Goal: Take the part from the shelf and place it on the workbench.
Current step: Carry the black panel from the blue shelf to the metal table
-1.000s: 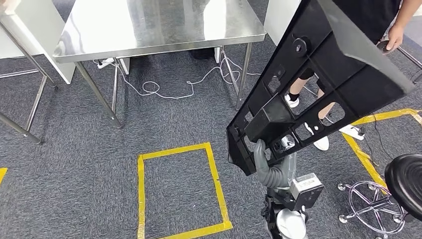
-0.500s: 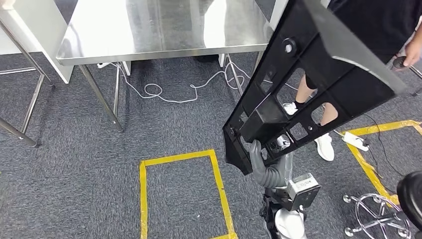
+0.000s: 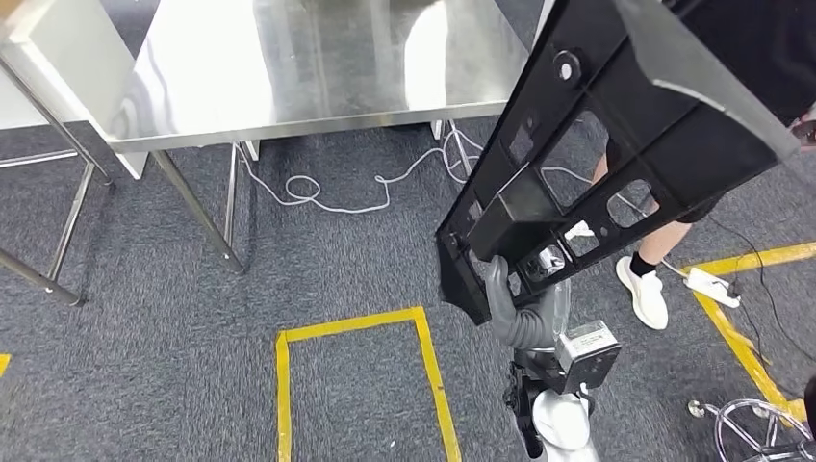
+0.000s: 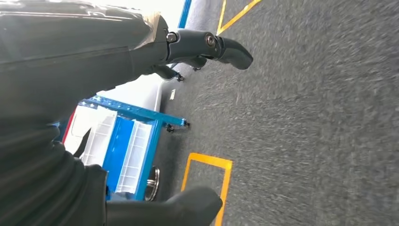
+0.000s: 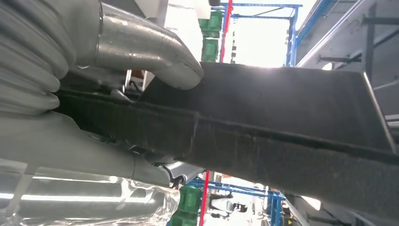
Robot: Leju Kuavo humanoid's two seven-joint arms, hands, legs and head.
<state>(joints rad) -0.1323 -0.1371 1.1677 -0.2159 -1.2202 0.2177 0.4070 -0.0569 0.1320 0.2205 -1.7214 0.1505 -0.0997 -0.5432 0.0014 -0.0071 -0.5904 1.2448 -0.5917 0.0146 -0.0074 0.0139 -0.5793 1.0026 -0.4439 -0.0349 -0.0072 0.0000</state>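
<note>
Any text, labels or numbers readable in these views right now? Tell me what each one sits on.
None can be read.
Wrist module on the right arm: a small label, too small to read.
Black part held by the right hand: no print visible.
Steel workbench: no markings.
Blue cart and green bins: no legible text.

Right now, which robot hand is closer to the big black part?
The right. The right hand grips the lower end of the black part. The left hand hangs over the carpet, holding nothing.
</note>
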